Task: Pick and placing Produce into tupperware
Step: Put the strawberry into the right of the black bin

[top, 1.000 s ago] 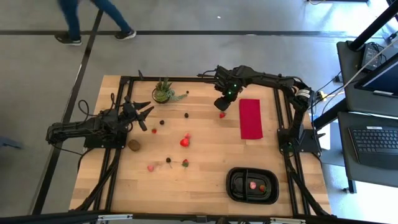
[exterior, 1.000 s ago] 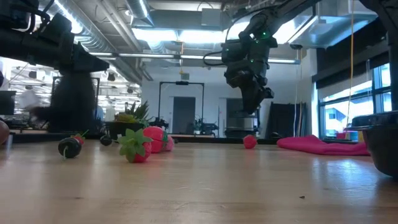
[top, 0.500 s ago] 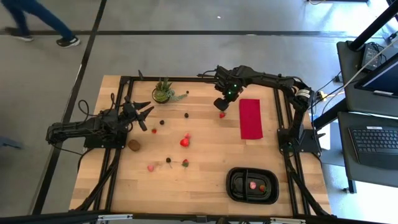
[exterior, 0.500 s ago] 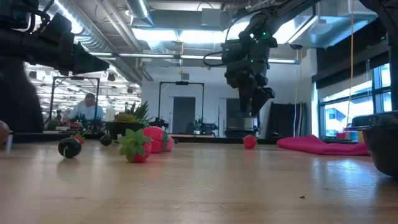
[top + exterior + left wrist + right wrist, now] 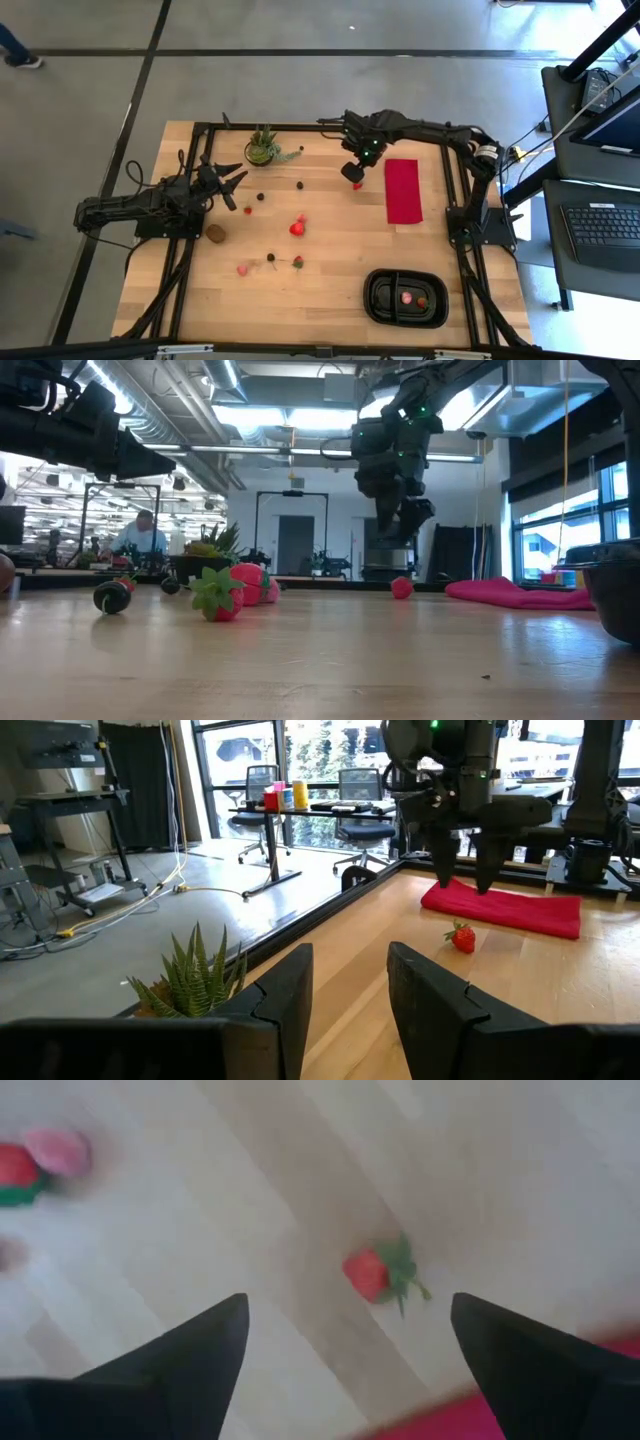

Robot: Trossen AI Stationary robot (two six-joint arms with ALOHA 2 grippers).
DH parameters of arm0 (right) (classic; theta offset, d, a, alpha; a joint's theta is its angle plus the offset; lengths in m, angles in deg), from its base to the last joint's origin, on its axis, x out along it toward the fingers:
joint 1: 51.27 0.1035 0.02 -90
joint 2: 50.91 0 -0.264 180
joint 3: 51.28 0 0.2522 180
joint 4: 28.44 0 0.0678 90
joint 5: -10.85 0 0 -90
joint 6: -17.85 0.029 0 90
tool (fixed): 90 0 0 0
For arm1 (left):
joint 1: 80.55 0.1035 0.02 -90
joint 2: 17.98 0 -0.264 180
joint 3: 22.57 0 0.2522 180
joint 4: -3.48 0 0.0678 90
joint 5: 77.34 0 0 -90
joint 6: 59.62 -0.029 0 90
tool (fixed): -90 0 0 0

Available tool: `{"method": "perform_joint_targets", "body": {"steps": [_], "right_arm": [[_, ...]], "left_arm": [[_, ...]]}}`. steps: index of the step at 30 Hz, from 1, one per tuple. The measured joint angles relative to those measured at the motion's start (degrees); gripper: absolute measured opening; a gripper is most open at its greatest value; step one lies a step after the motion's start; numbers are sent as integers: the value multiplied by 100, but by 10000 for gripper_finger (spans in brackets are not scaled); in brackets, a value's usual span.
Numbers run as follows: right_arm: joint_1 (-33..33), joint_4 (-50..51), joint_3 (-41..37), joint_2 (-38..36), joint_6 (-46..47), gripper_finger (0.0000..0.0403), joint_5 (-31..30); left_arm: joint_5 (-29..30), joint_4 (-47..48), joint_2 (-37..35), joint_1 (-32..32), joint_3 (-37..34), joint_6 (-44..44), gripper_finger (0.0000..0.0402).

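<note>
Now we are counting two red pieces [image 5: 413, 298] in the tupperware [image 5: 405, 298] at five o'clock. Our right gripper [image 5: 352, 172], fingers apart, is hovering above one strawberry [image 5: 357, 185] at twelve o'clock, beside the red cloth [image 5: 403, 190]. Left gripper [image 5: 232, 187] is waiting spread at nine.

The high view looked straight down on the worktop [image 5: 340, 260]; the low view looked level across it.
</note>
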Motion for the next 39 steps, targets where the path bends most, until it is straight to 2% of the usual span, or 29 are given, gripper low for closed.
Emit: {"method": "perform_joint_targets", "body": {"steps": [3,7,13,16,20,26,39], "right_arm": [[67,-317,2,0,32,348,-313],[157,-340,2,0,85,348,-344],[345,-370,2,0,-404,348,-451],[432,-420,2,0,-646,348,-470],[508,-505,2,0,-918,348,-723],[505,-906,2,0,-772,348,-735],[505,-906,2,0,-779,348,-827]], "left_arm": [[0,-2,0,0,0,0,124],[-73,-109,0,0,-7,129,124],[-1083,-122,-1,0,-7,110,124],[-1372,-125,-2,0,-7,15,124],[-1386,-125,0,2,-7,11,124],[-1386,-127,-1,2,-7,9,124],[-1386,-129,-1,1,-7,2,124]]}}
